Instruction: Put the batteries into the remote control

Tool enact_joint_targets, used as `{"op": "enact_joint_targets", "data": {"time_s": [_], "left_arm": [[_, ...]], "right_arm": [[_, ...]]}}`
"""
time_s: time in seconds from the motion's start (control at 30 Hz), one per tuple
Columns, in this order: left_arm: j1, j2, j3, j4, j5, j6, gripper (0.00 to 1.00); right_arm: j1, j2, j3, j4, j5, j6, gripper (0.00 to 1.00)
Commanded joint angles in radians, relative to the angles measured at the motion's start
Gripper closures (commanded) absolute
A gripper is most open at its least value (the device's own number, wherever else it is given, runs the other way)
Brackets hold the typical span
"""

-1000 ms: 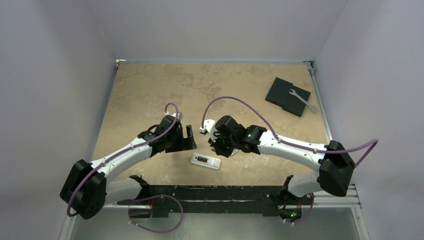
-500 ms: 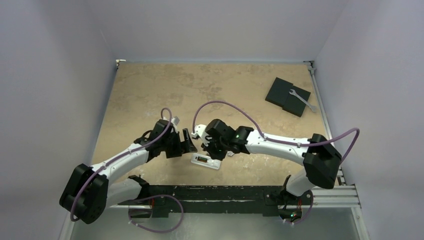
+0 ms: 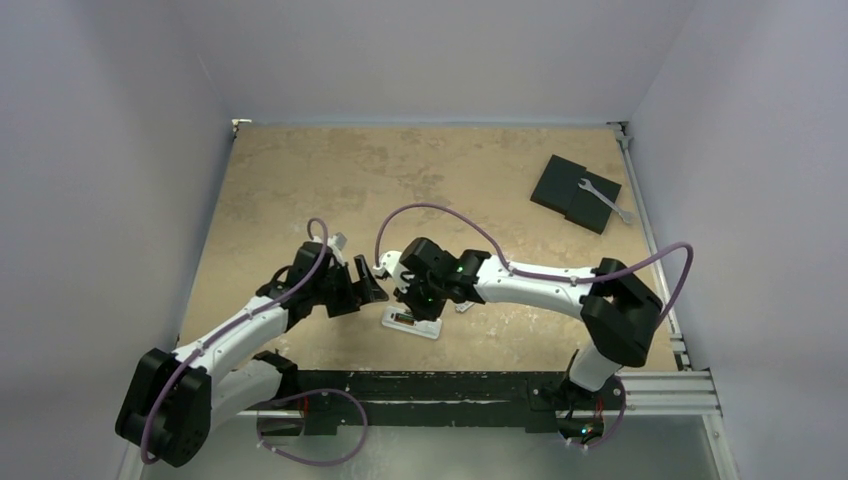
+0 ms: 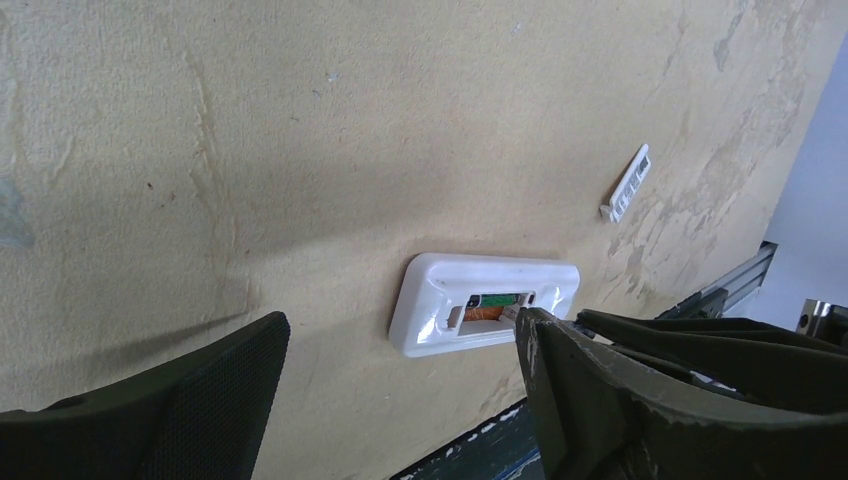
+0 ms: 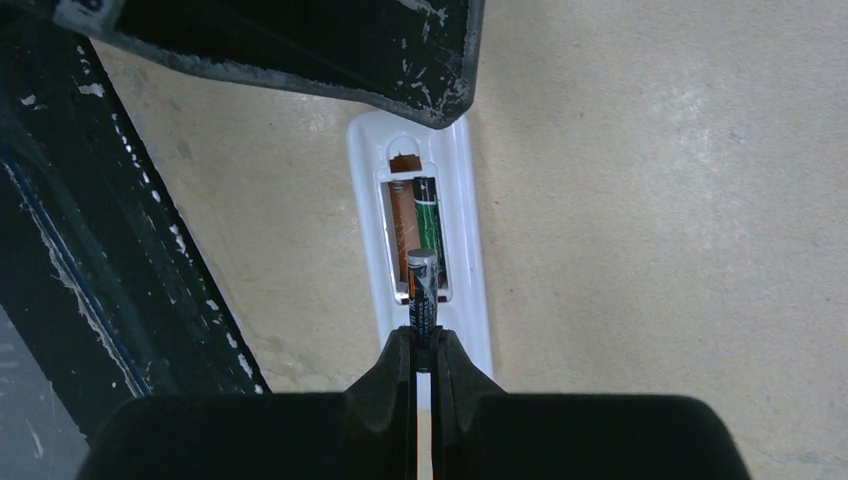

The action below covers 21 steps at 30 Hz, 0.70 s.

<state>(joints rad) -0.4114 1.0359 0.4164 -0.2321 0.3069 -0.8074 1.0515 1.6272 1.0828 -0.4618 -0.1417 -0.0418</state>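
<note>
Remote control point(image 4: 430, 300), back up, holds seated battery point(image 5: 428, 215); right gripper point(image 5: 424, 345) clamps second battery point(image 5: 421, 290) at open bay; left gripper point(image 4: 400, 330) spread apart.

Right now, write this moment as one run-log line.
right gripper: shut on battery above compartment | other battery: seated in remote control | left gripper: open, beside it

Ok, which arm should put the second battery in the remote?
Right. The right gripper is shut on a battery at the remote's open bay, next to the seated battery. The left gripper is open and empty.
</note>
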Motion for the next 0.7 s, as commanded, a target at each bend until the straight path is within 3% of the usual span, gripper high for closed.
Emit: {"op": "enact_joint_targets", "data": {"time_s": [0.0, 0.67], "left_arm": [[0.013, -0.022, -0.007, 0.021, 0.001, -0.013, 0.17], [0.015, -0.025, -0.006, 0.018, -0.003, -0.006, 0.18]], "right_arm": [[0.014, 0.020, 0.053, 0.013, -0.037, -0.007, 0.92], [0.027, 0.097, 0.088, 0.001, -0.042, -0.011, 0.86]]}}
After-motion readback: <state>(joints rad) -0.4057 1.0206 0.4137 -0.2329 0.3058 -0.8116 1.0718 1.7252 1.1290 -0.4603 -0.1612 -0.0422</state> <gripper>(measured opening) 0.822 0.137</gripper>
